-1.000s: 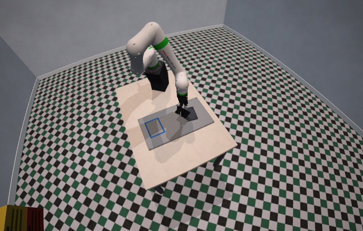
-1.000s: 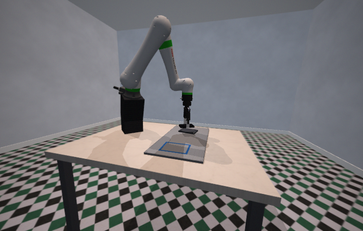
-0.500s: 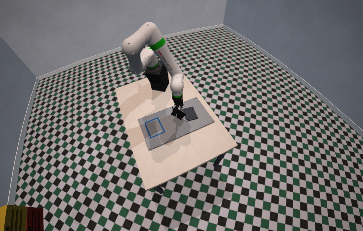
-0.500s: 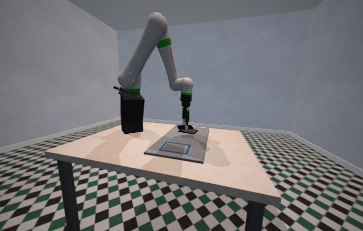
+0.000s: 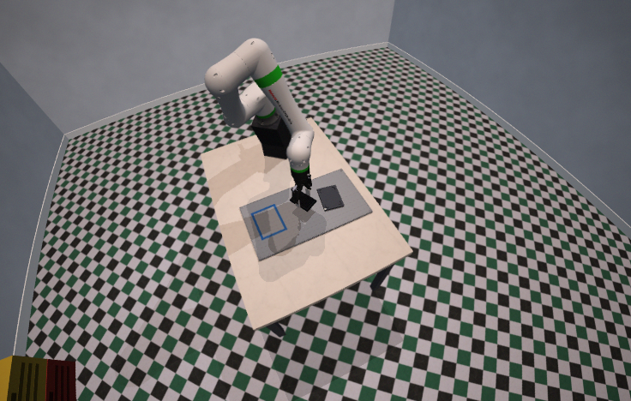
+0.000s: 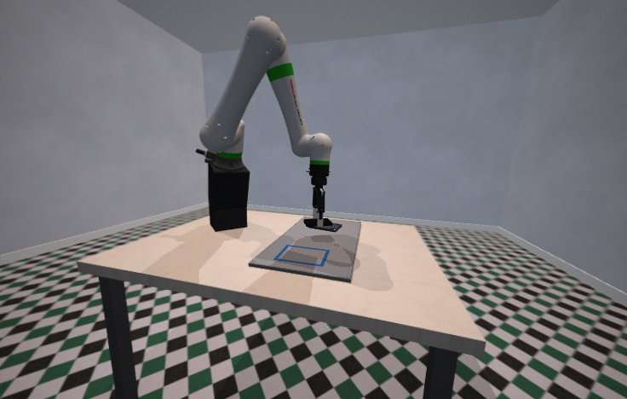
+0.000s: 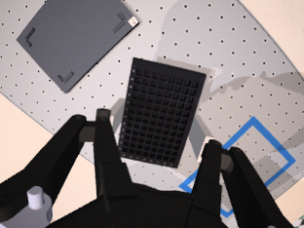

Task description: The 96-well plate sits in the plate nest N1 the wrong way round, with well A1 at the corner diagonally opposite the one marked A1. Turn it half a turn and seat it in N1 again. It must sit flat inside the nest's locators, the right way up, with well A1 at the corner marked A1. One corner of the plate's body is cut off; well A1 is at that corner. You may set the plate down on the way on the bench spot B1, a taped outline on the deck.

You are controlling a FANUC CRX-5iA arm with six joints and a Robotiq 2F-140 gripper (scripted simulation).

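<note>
Checkered green, black and white floor all around, with a pale table in the middle and a grey deck on it. From the top, the arm folds up from its black pedestal and drops down over the deck, with the gripper between the blue-taped B1 and the dark nest.

Exterior view: elbow high, forearm slanting down, wrist pointing straight down. The plate hangs just above the deck in the fingers.

Wrist view: fingers are clamped on the plate's long sides, holding it over bare deck. Nest sits off to the upper left, B1 lower right.
</note>
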